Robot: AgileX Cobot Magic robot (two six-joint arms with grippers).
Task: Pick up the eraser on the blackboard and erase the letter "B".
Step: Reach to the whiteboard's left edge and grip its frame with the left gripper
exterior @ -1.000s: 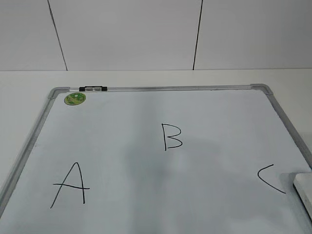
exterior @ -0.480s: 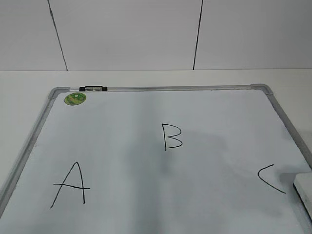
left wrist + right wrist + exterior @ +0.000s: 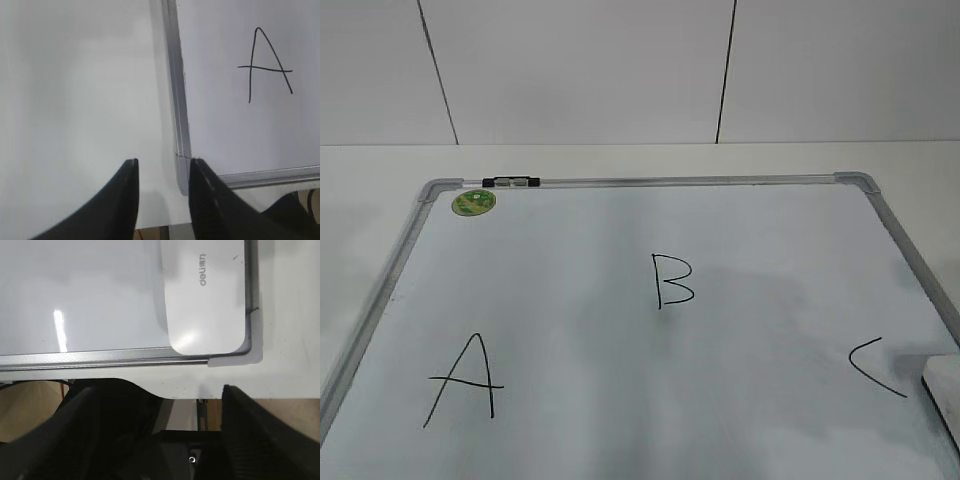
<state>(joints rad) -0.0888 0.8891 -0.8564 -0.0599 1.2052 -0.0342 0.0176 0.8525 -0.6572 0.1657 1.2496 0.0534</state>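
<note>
The blackboard [image 3: 650, 183] is a white board with a grey frame, lying flat on the table. The black letter "B" [image 3: 672, 280] is at its middle, with "A" [image 3: 465, 380] to the left and "C" [image 3: 875, 367] to the right. The white eraser [image 3: 942, 392] lies on the board's near right corner, cut off by the picture's edge. In the right wrist view the eraser [image 3: 205, 295] lies just ahead of my right gripper [image 3: 160, 390], which is wide open and empty. My left gripper [image 3: 162, 165] is open and empty over the board's near left corner [image 3: 182, 165]. Neither gripper shows in the exterior view.
A small round green sticker [image 3: 474, 203] and a black-and-white clip [image 3: 511, 182] sit at the board's far left corner. White table [image 3: 620, 160] surrounds the board, with a panelled wall behind. The table's near edge [image 3: 150, 385] lies just below the board.
Soft grey shadows have spread across the board's middle and onto the table at the far left. The eraser and the letters have not moved.
</note>
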